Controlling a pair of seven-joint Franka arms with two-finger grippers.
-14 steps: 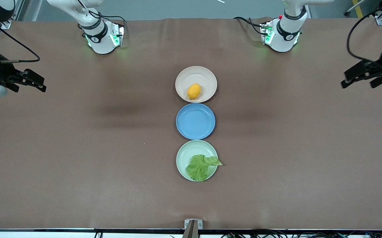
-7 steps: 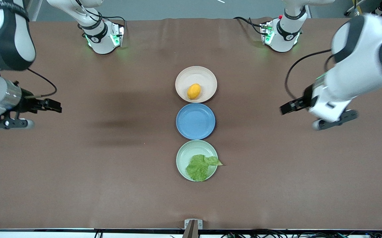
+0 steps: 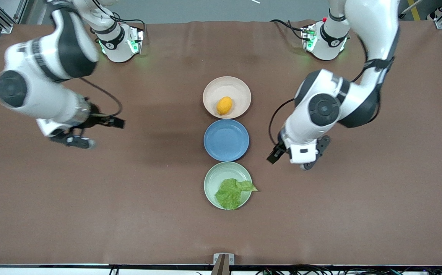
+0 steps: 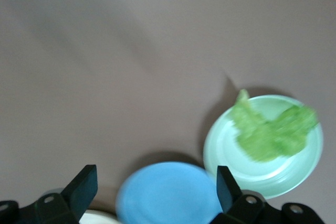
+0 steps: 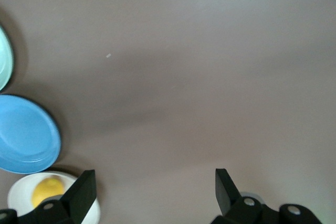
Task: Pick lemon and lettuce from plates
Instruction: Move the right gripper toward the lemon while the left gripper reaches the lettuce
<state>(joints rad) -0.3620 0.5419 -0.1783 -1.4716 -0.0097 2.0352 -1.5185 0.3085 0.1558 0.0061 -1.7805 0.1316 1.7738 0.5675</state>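
The lemon [image 3: 224,105] lies in the beige plate [image 3: 225,86], the plate nearest the robots' bases. The lettuce [image 3: 231,193] lies in the mint green plate [image 3: 221,172], nearest the front camera, with its tip over the rim. My left gripper [image 3: 275,154] is open and empty in the air over the table beside the blue plate, toward the left arm's end. The left wrist view shows the lettuce [image 4: 268,132] and its plate [image 4: 294,169]. My right gripper [image 3: 112,122] is open and empty over bare table toward the right arm's end. The right wrist view shows the lemon [image 5: 47,190].
A blue plate [image 3: 226,139] sits empty between the two other plates, all three in a row at the table's middle. It shows between the left gripper's [image 4: 155,190] fingers and in the right wrist view [image 5: 26,135]. Brown cloth covers the table.
Both arms have swung in from the table's ends toward the row of plates, the left arm coming closest. The lemon, lettuce and plates have not moved.
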